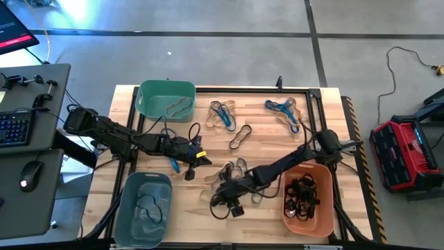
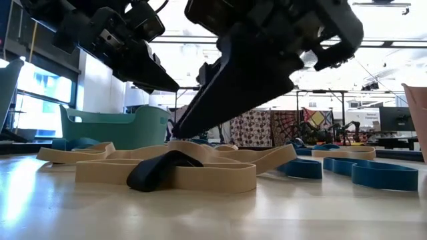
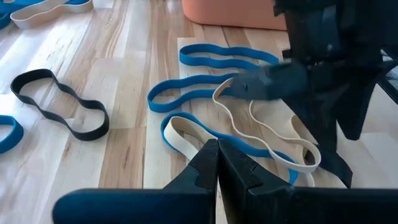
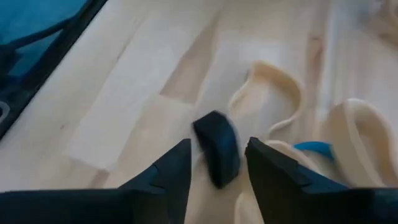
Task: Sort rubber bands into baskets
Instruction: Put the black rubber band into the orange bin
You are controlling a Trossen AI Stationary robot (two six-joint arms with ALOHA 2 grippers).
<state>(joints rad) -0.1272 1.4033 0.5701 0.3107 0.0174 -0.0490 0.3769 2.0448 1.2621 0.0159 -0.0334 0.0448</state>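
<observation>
Rubber bands lie loose on the wooden table: a tangle of tan, blue and black ones (image 1: 239,173) at the middle, others (image 1: 222,114) (image 1: 284,111) farther back. My right gripper (image 4: 217,165) stands open, slanting down over the tangle, with a black band (image 4: 216,148) between its fingertips; that band (image 2: 160,170) rests on tan bands. My left gripper (image 3: 217,152) is shut and hovers left of the tangle (image 1: 191,170), above a tan-and-blue band (image 3: 186,127). The teal-green basket (image 1: 166,89), grey-blue basket (image 1: 132,208) and orange basket (image 1: 319,222) each hold bands. My right gripper has a bunched part of the black band (image 4: 219,155) between its two fingers, which come slanting down from the table's right. Narrow gaps show on both sides of the band. Whether a finger touches it I cannot tell.
A lone black band (image 1: 241,137) lies behind the tangle. A dark frame rail (image 1: 250,89) runs along the table's far edge. A desk with a keyboard (image 1: 14,128) and mouse stands left of the table; a red case (image 1: 406,153) sits on the floor to the right.
</observation>
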